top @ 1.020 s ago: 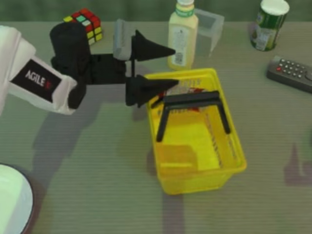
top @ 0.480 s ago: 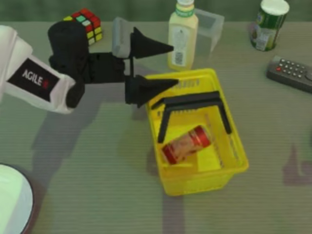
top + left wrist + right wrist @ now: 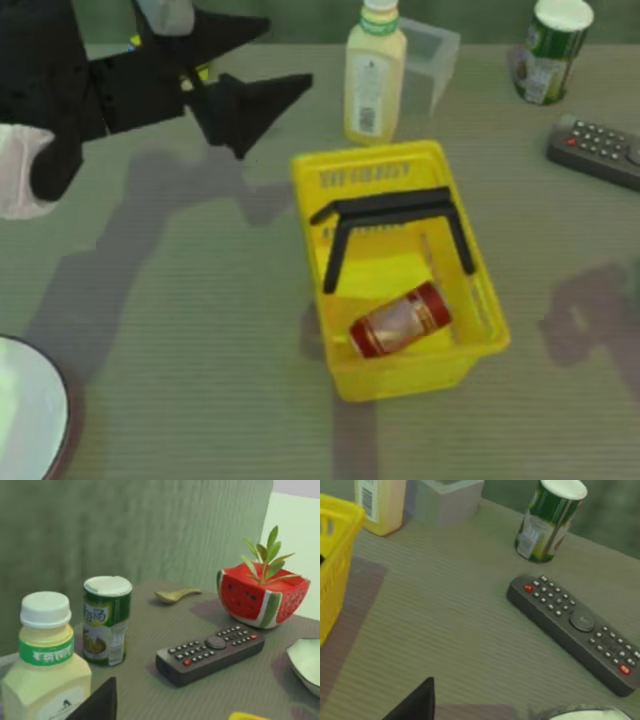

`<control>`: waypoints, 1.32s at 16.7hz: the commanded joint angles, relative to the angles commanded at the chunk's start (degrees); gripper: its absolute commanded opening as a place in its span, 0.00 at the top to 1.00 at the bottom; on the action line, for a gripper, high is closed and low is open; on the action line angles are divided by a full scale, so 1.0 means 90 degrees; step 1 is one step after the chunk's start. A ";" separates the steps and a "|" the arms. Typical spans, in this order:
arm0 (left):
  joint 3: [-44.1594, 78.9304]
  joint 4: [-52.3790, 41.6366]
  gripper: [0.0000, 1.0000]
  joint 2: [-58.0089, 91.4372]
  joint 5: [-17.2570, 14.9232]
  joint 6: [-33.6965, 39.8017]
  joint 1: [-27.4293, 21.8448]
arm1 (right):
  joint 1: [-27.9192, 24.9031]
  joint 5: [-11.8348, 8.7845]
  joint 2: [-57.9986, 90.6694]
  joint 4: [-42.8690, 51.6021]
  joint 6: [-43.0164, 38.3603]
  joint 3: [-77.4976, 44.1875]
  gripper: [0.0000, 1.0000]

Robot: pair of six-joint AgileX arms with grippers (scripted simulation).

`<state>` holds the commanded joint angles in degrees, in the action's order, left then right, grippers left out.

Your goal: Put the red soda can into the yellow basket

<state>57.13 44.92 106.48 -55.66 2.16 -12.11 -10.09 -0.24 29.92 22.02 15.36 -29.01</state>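
The red soda can lies on its side inside the yellow basket, near the basket's front end and below its black handles. My left gripper hangs open and empty at the table's back left, a short way off the basket's back left corner. In the left wrist view only one of its black fingers shows. My right arm is out of the top view. Its wrist view shows one black finger set far off centre above bare table, right of the basket.
A yellow sauce bottle and a clear box stand behind the basket. A green-and-white can and a remote are at the back right. A white plate sits front left. A watermelon planter stands farther off.
The can dropped from the left gripper into the basket and settled toward its front. The open left gripper has pulled back and to the left, away from the basket.
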 joint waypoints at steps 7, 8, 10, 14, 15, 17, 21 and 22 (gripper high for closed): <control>-0.2611 -0.2287 0.00 -0.4601 0.2478 0.0255 0.0659 | -0.1317 0.0003 0.4690 0.3094 0.2099 -0.4436 0.00; -0.3006 -0.2610 0.00 -0.5331 0.2840 0.0257 0.0748 | -0.1517 0.0002 0.5415 0.3560 0.2415 -0.5106 0.00; -0.3762 -0.3211 0.00 -0.6792 0.3537 0.0230 0.0916 | -0.1874 0.0001 0.6714 0.4389 0.2981 -0.6305 0.00; -0.5068 -0.4178 0.00 -0.9443 0.4795 0.0081 0.1202 | -0.2515 0.0007 0.8998 0.5833 0.3995 -0.8502 0.00; -0.5337 -0.4362 0.00 -0.9970 0.5070 0.0030 0.1260 | -0.2643 0.0011 0.9433 0.6107 0.4196 -0.8949 0.00; -0.5792 -0.4659 0.00 -1.0830 0.5552 -0.0073 0.1356 | -0.2865 0.0024 1.0166 0.6575 0.4549 -0.9728 0.00; -0.6310 -0.4970 0.00 -1.1764 0.6138 -0.0226 0.1465 | -0.3117 0.0047 1.0919 0.7079 0.4948 -1.0568 0.00; -0.6348 -0.4992 0.00 -1.1831 0.6185 -0.0240 0.1473 | -0.3137 0.0048 1.0968 0.7114 0.4977 -1.0630 0.00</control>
<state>0.00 0.00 0.00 0.00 0.00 1.15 -38.32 0.20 128.63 86.05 60.15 -124.68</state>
